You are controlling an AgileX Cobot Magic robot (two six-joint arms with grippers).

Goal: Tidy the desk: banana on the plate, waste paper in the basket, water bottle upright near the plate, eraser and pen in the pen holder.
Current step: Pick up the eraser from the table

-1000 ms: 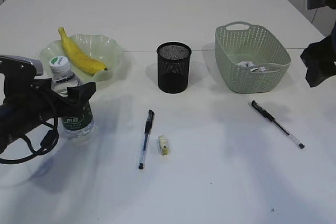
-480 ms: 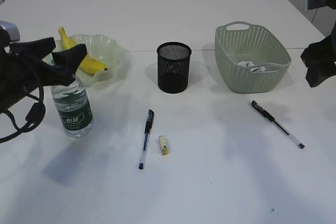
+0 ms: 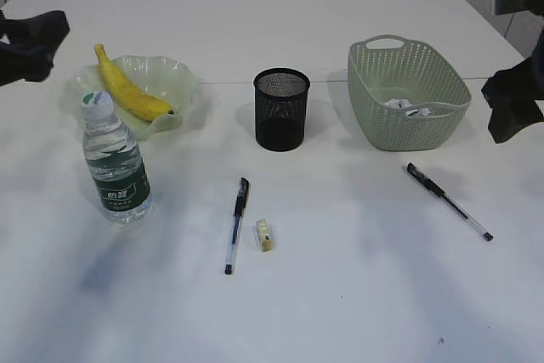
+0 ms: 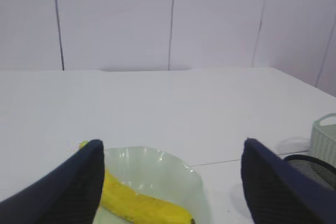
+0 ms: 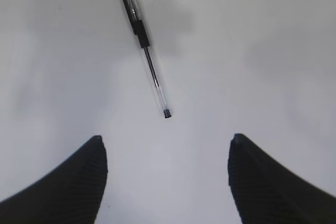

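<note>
The banana [image 3: 127, 87] lies on the pale-green plate [image 3: 174, 70]; both show in the left wrist view, banana [image 4: 142, 205], plate [image 4: 173, 169]. The water bottle [image 3: 115, 163] stands upright in front of the plate. White waste paper [image 3: 406, 107] lies in the sage-green basket [image 3: 406, 82]. The black mesh pen holder [image 3: 281, 110] stands mid-desk. One pen [image 3: 236, 224] and the eraser [image 3: 266, 235] lie in front of it. A second pen [image 3: 447, 201] lies right, also in the right wrist view [image 5: 146, 51]. My left gripper [image 3: 30, 40] is open, raised at the far left. My right gripper [image 5: 165, 153] is open above the desk.
The white desk [image 3: 340, 295] has a seam running across behind the pen holder. The basket's edge [image 4: 325, 135] and the pen holder's rim [image 4: 310, 163] show at the right of the left wrist view. A panelled wall stands behind the desk.
My left gripper has let go of the water bottle and risen up and to the left, leaving it standing upright. The right arm has barely moved.
</note>
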